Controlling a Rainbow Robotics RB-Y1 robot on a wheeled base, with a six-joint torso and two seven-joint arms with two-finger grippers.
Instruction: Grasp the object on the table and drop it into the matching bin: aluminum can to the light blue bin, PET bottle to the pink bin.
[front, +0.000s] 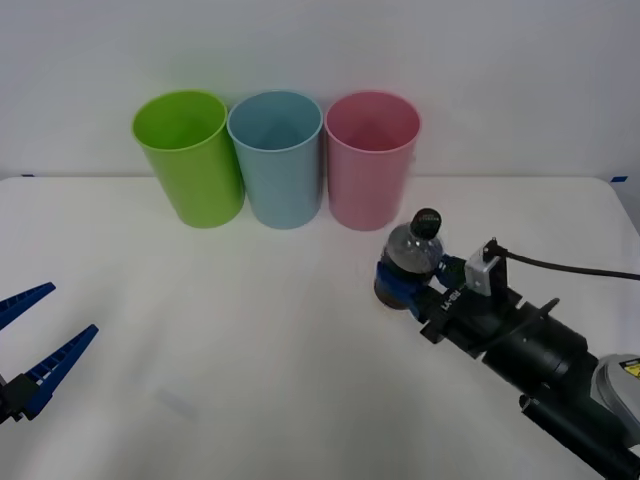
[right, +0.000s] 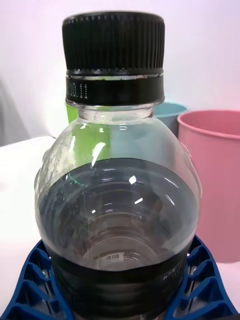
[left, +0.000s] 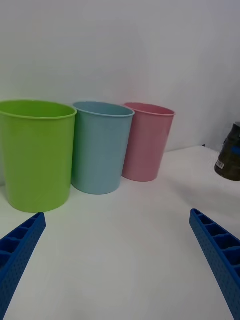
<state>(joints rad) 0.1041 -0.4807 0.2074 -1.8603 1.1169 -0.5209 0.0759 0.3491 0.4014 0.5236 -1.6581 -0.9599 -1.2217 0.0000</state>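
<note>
PET bottle (front: 412, 262) held upright in right pincer (front: 410, 284), blue fingers (right: 30, 285) clamped round dark lower body, near pink bin (front: 371, 160); base clear of table (front: 250, 340). Bottle judged light, smooth, slippery; walls likely to flex if squeezed hard. Low grip on ribbed dark section judged sound.

3 bins in row: lime green bin (front: 188, 155), light blue bin (front: 275, 157), pink; visible interiors appear empty.

Left pincer (front: 38, 340) parked open, raised over left of table.

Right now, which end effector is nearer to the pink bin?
The right. The right end effector, closed around the PET bottle, sits just in front of the pink bin. The left end effector hangs open at the table's far left edge.
</note>
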